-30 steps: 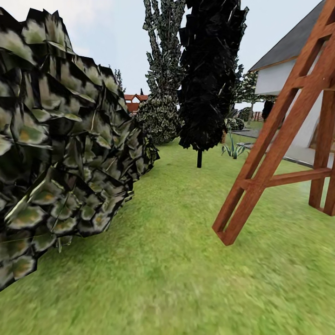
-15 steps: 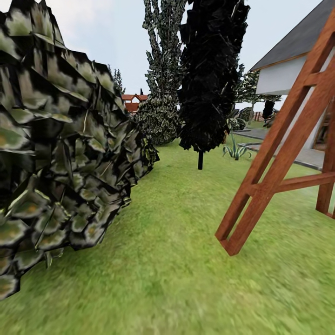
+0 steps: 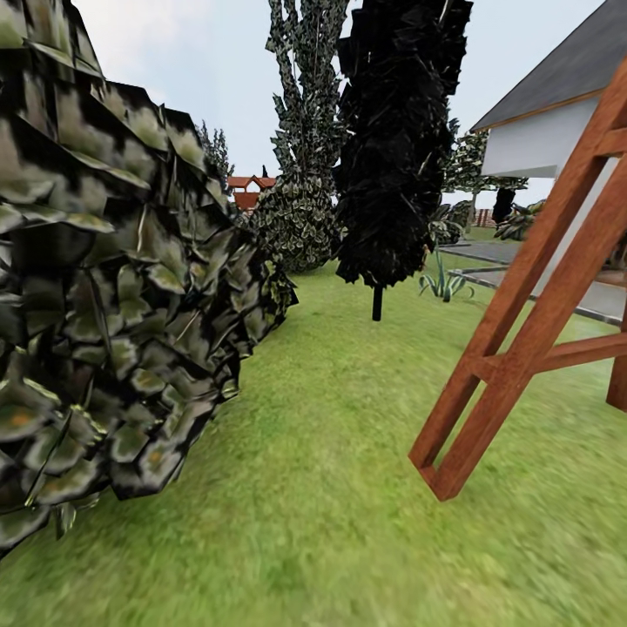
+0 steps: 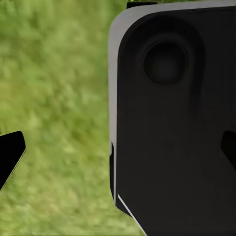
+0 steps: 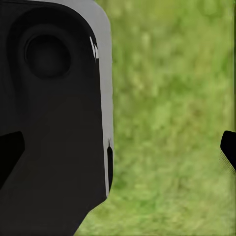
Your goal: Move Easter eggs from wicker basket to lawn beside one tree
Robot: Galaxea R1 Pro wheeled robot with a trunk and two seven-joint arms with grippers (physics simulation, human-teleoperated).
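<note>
Since a second ago my head camera has rolled forward and swung a little: the leafy bush [image 3: 113, 296] now fills more of the left side and climbs higher in the picture, while the reddish wooden frame [image 3: 531, 322] has slid toward the right edge, so less of it shows. I read that as my own base moving, not the garden's things.

From the head view I see the lawn [image 3: 340, 488] running ahead between bush and frame, blurred near the bottom edge. Well ahead stands an all-black tree [image 3: 396, 139] on a thin trunk, with a paler leafy tree [image 3: 306, 131] just behind it to the left. A white house [image 3: 549, 122] is cut off at the right edge, and the frame's top and far legs run out of the picture.

On the left wrist view, dark fingertips [image 4: 11, 155] sit at opposite edges, so the left gripper [image 4: 118, 157] is spread wide over grass, with a dark robot panel [image 4: 172, 123] hiding half the ground. The right gripper [image 5: 118, 152] is likewise spread, its fingertips [image 5: 229, 147] far apart, beside another dark panel [image 5: 49, 118]. Both hold nothing.
</note>
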